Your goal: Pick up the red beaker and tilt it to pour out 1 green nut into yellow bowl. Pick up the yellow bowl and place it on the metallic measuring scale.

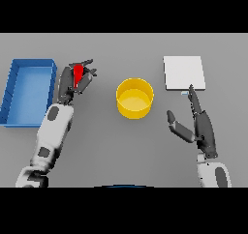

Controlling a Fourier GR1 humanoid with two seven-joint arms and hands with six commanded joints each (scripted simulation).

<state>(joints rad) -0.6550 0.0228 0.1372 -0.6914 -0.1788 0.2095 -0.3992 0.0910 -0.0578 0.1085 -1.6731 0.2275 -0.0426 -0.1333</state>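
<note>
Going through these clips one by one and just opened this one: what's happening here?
The robot's left hand has its fingers curled around the red beaker, between the blue bin and the yellow bowl. The beaker is not yet over the bowl, and no green nut can be seen in the bowl. The right hand rests open right of the bowl, its fingertips by the near edge of the metallic measuring scale, which carries nothing.

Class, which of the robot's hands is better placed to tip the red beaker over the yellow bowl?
Left: the left hand already grips the red beaker beside the yellow bowl.
</note>
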